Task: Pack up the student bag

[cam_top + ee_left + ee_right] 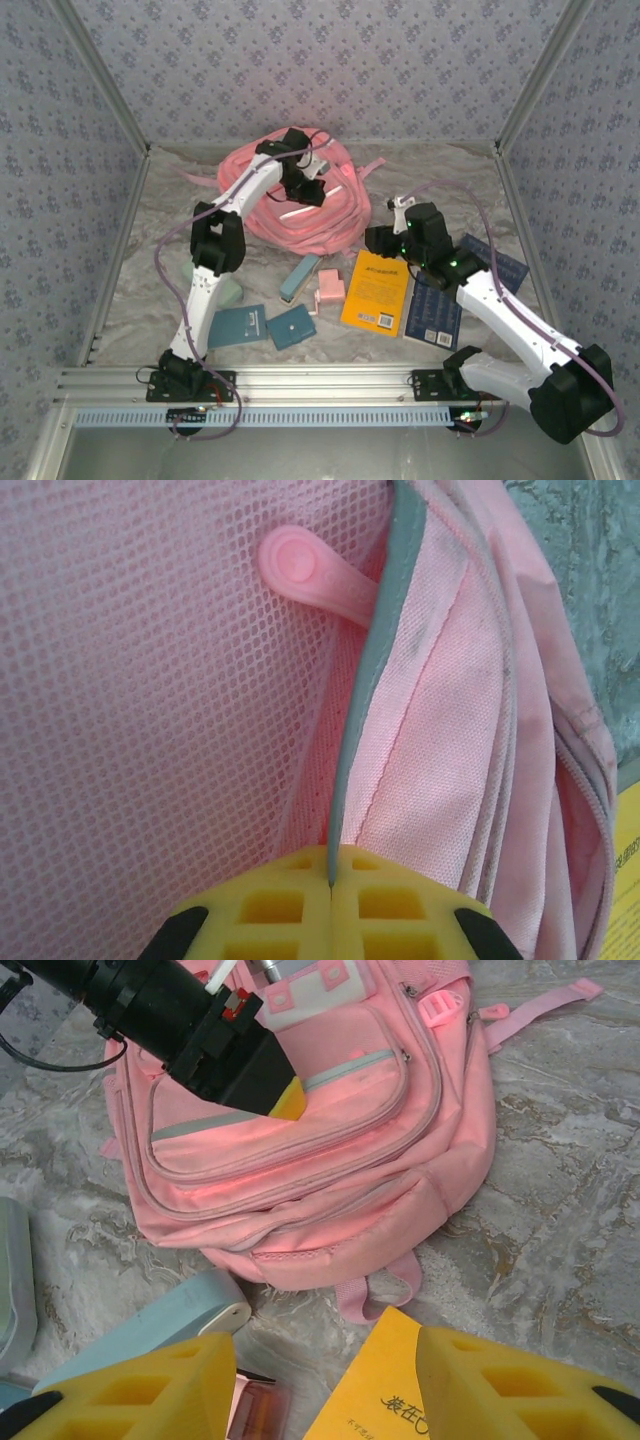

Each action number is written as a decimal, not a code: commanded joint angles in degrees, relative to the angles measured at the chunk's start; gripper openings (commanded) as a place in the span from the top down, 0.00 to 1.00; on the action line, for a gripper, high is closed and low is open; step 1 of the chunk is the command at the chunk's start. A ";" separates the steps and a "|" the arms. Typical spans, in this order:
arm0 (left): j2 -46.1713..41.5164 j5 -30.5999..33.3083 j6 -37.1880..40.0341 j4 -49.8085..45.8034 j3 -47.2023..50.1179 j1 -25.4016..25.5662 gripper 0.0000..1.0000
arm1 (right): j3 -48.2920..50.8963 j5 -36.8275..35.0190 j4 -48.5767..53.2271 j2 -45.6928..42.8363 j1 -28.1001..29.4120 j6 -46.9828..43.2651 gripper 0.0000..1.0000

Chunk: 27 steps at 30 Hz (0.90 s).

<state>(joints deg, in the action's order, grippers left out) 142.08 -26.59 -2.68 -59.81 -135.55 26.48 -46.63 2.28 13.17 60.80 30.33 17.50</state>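
Bright diffuse light, faint soft shadows, wrist close-ups slightly soft, reddish glow on student bag (pixel 330 1160)

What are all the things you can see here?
student bag: 1, pink, back middle of the table
yellow book: 1, yellow, in front of the bag
blue books: 2, dark blue, right of the yellow book, one partly hidden
teal notebooks: 2, teal, front left
pencil case: 1, light teal, left of the yellow book
small pink box: 1, pink, beside the pencil case
pale green thing: 1, pale green, front left, partly hidden
table: 1, grey marbled, under everything
arms: 2, white and black, at the near edge
left gripper: 1, yellow, shut on the bag's grey pocket edge
right gripper: 1, yellow, open above the yellow book
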 commanded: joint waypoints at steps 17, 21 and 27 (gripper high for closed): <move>-10.89 -14.21 -8.94 1.38 -7.80 -7.18 1.00 | -7.35 18.99 4.29 8.64 8.65 -57.81 0.36; -9.78 -15.72 -11.73 2.33 -11.63 -8.96 1.00 | -14.76 23.21 10.79 16.16 8.66 -68.98 0.34; -7.13 -19.30 -15.68 2.51 -16.18 -9.34 1.00 | -28.71 25.64 23.36 29.58 10.92 -79.35 0.33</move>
<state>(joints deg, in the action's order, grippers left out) 135.59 -40.51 -15.25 -59.42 -149.36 16.97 -70.57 24.91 26.98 86.48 39.97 -52.36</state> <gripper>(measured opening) 0.040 0.665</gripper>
